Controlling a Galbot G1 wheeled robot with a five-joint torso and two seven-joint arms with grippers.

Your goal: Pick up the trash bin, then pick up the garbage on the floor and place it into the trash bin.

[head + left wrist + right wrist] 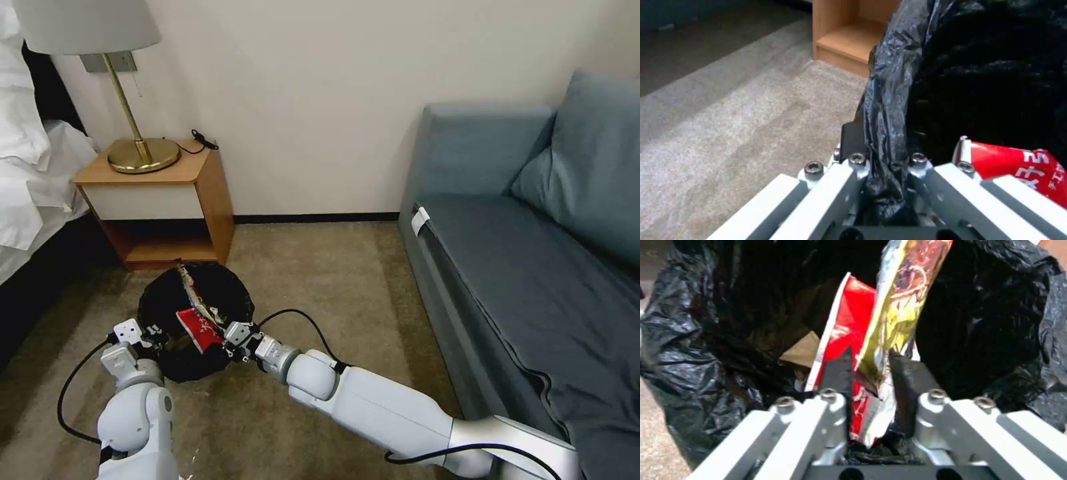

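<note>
The right hand (869, 373) is letting go of two flat wrappers at once, a red packet (844, 326) and a gold wrapper (902, 296), both loose near their lower ends between the dark fingers (838, 370) and over the mouth of the bin (197, 320). The left hand (882, 156) is clamped on the bin's rim, with the black bag (889, 86) bunched between its fingers, and the bin rests on the carpet (320, 280) in front of the nightstand (160, 200). A scrap of brown paper (802, 350) is seen lower down inside the bag. The wrappers are judged to be very light, thin and slick foil, easily creased and likely to flutter or cling to a finger when let go; an edge pinch suits them best. The bin is judged light but floppy at its liner, so the hold is best taken where the stiff rim lies under the plastic, lest only the bag be gripped and slip. The lamp (137, 133) on the nightstand and the sofa (533, 233) stand well apart from the work.
</note>
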